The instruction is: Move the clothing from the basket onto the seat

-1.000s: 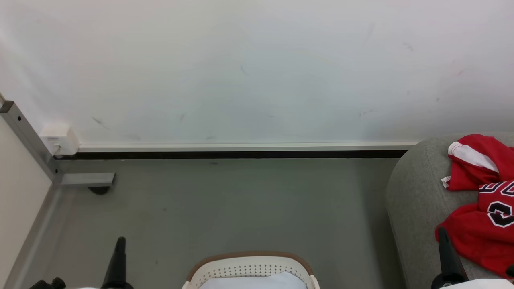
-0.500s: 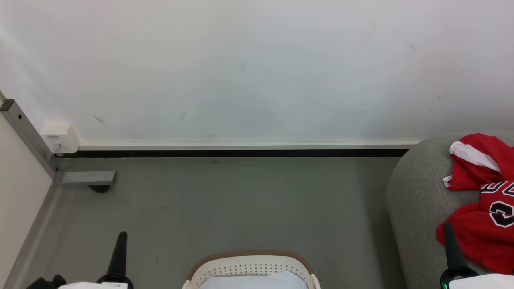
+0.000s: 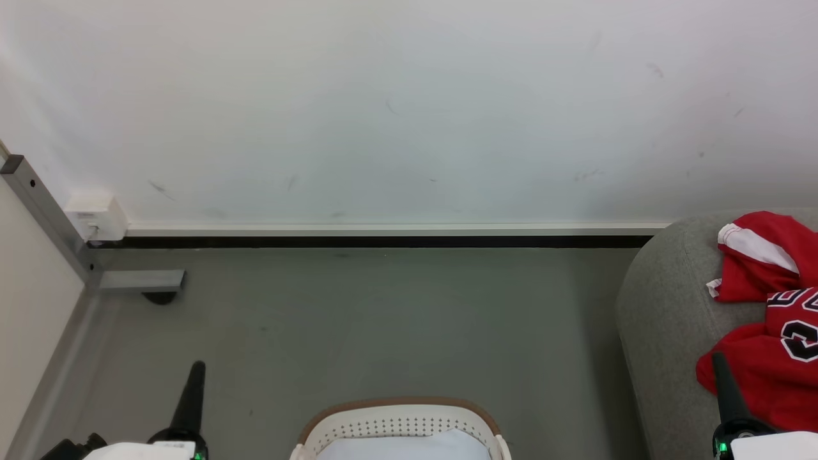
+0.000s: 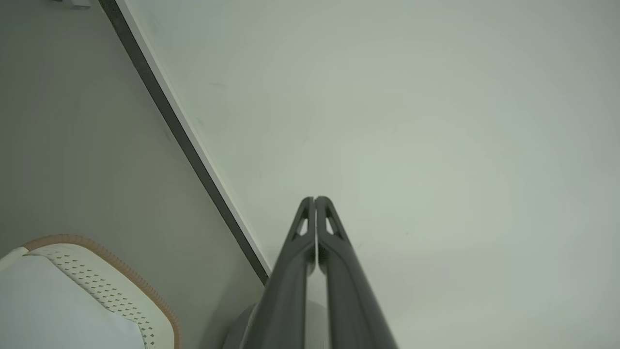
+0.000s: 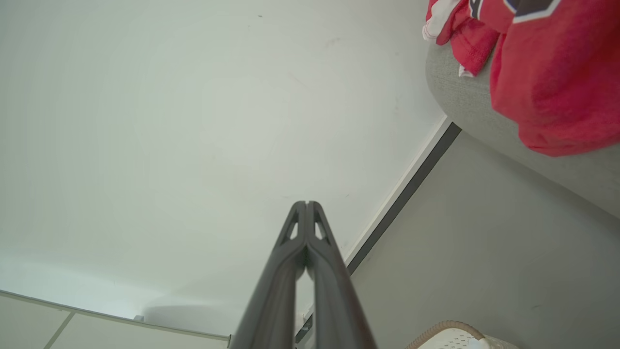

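Observation:
The red clothing [image 3: 773,319], white-trimmed, with black-and-white block lettering, lies crumpled on the grey seat [image 3: 664,332] at the right edge of the head view; the right wrist view has the clothing [image 5: 547,82] on the seat [image 5: 484,126] too. The white basket [image 3: 399,427] with its brown rim stands at the bottom centre, its inside pale. My left gripper [image 3: 197,369] is shut, left of the basket, holding nothing. My right gripper [image 3: 718,359] is shut beside the jersey's lower edge. In the wrist views the left gripper [image 4: 315,198] and the right gripper [image 5: 306,203] show their fingers pressed together.
A white wall [image 3: 409,108] with a dark baseboard [image 3: 383,242] runs behind grey floor [image 3: 383,319]. A grey metal frame leg [image 3: 137,281] and a white wall box [image 3: 94,217] stand at the left. The basket [image 4: 92,291] sits at the lower left of the left wrist view.
Both grippers have turned slightly in the head view, and the whole picture has shifted a little, so the camera moved. The clothing lies as before.

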